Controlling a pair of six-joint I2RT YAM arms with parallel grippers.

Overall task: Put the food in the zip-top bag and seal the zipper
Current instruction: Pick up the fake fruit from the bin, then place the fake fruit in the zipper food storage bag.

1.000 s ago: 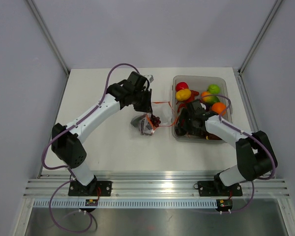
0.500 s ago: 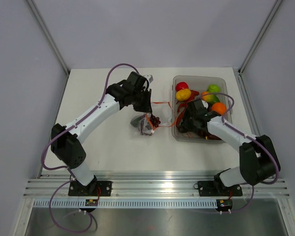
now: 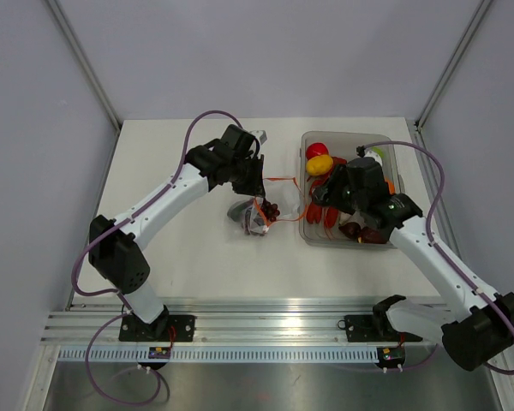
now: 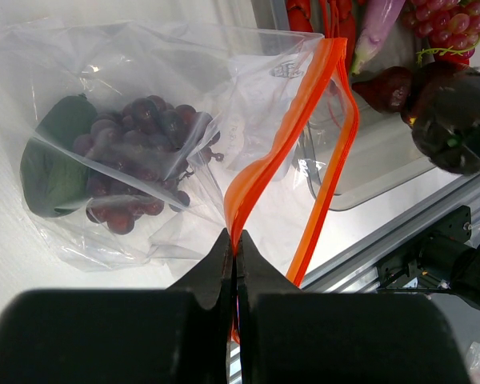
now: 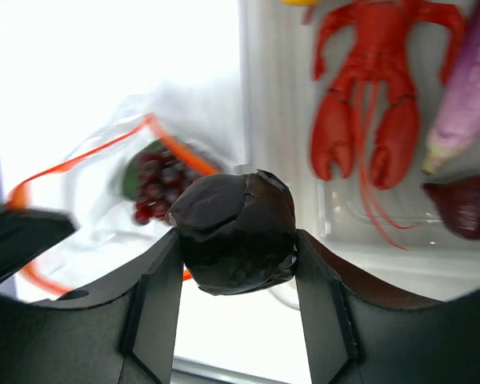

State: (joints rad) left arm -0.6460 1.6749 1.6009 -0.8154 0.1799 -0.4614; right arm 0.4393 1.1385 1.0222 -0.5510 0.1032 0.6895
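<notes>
Right claw is clamped on a dark toy fruit, red lobster ahead of it; left claw pinches the orange zipper.

White table, matte, sits inside grey walls w/ a left strut & right strut slanting up at the back corners. Clear rigid tub on the table's right half (rectangular, rounded corners, see-thru sides). Aluminium rail runs along the near edge; shiny metal sheet in front of it, at btm.
</notes>
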